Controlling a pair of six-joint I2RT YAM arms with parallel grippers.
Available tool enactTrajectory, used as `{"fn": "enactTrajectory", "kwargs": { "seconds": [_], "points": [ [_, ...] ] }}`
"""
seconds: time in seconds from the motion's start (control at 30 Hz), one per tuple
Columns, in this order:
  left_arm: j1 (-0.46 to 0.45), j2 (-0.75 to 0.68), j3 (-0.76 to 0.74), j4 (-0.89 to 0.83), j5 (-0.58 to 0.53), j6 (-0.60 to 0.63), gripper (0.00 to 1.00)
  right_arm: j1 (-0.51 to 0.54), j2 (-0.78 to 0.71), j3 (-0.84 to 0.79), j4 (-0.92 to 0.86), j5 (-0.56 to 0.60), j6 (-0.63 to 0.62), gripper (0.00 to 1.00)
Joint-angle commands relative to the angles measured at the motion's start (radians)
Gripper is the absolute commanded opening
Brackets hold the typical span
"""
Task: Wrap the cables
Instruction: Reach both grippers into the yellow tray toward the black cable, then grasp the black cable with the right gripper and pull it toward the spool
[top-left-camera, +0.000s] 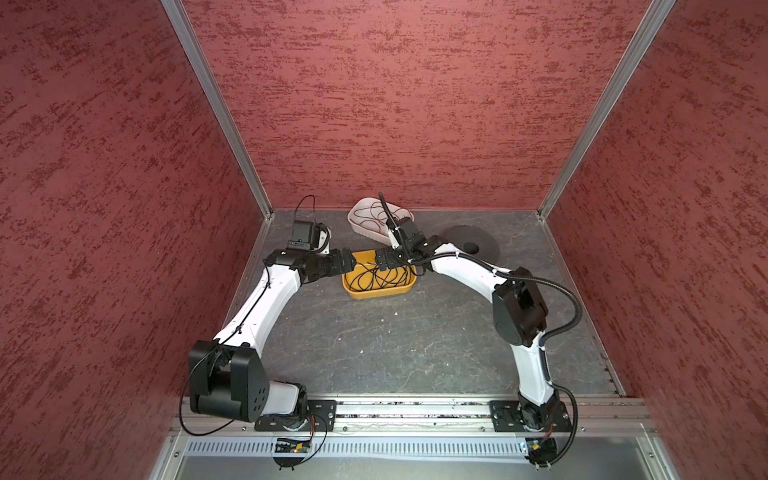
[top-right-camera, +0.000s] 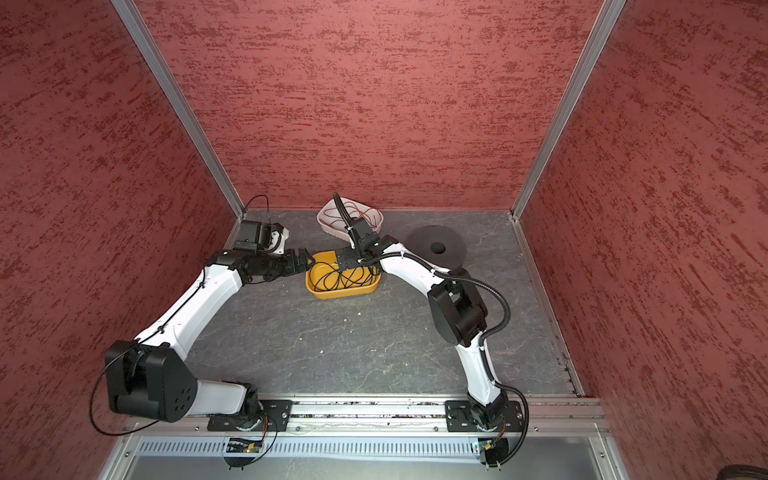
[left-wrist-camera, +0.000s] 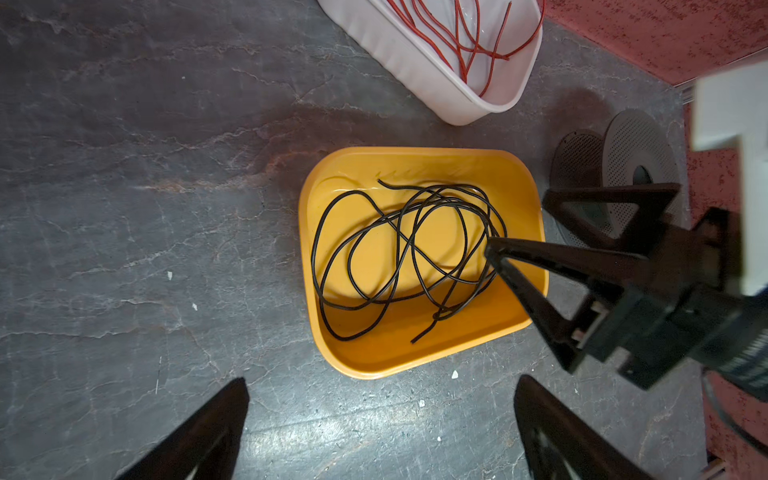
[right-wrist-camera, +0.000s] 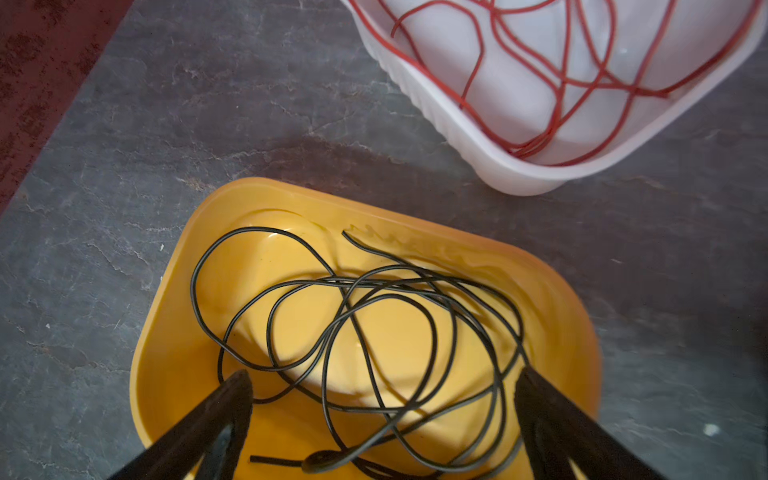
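Left wrist view: we see the right gripper (left-wrist-camera: 519, 222), jaws spread wide, one fingertip over the black cable (left-wrist-camera: 412, 249) lying loosely looped in the yellow tray (left-wrist-camera: 365, 361), with a perforated spool (left-wrist-camera: 640, 153) just beyond. The right wrist view misses the spool and shows the loops between and below those fingers. We note the left gripper (left-wrist-camera: 382, 382) also spread, empty, beside the tray, clear of the cable.

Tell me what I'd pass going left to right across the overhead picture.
Left gripper, jaws open → yellow plastic tub of tangled thin black wire → flat round black disc with a hole. Left out: the white plastic tub of red wire, which sits behind the yellow tub.
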Motion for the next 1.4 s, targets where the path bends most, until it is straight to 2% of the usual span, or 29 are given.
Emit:
{"fn": "enactTrajectory", "kwargs": {
  "seconds": [0.0,0.23,0.37,0.53,0.7,0.83,0.93,1.1,1.23,1.37],
  "points": [
    [0.021,-0.008,0.035,0.001,0.048,0.006,1.00,0.021,0.058,0.054,-0.031,0.030,0.038,0.98],
    [0.041,-0.019,0.006,0.035,0.052,-0.009,1.00,0.042,0.193,0.163,-0.057,0.060,0.046,0.97],
    [0.038,-0.026,0.004,0.038,0.057,-0.009,1.00,0.048,0.248,0.201,-0.055,0.094,0.053,0.93],
    [0.033,-0.036,-0.011,0.037,0.039,-0.008,1.00,0.054,0.353,0.342,-0.171,0.121,0.029,0.92],
    [0.018,-0.033,-0.009,0.033,0.028,-0.003,1.00,0.056,0.428,0.441,-0.262,0.137,0.011,0.86],
    [0.012,-0.035,-0.009,0.031,0.021,0.003,1.00,0.057,0.453,0.467,-0.290,0.145,0.006,0.73],
    [0.015,-0.033,-0.001,0.030,0.024,0.002,1.00,0.056,0.461,0.476,-0.304,0.146,0.004,0.54],
    [0.012,-0.043,-0.010,0.033,0.029,-0.002,1.00,0.055,0.455,0.476,-0.302,0.135,0.008,0.29],
    [-0.002,-0.053,-0.028,0.055,0.023,-0.031,1.00,0.053,0.436,0.478,-0.271,0.140,0.007,0.02],
    [-0.020,-0.061,-0.077,0.112,0.032,-0.079,1.00,0.053,0.398,0.481,-0.246,0.143,-0.007,0.00]
  ]
}}
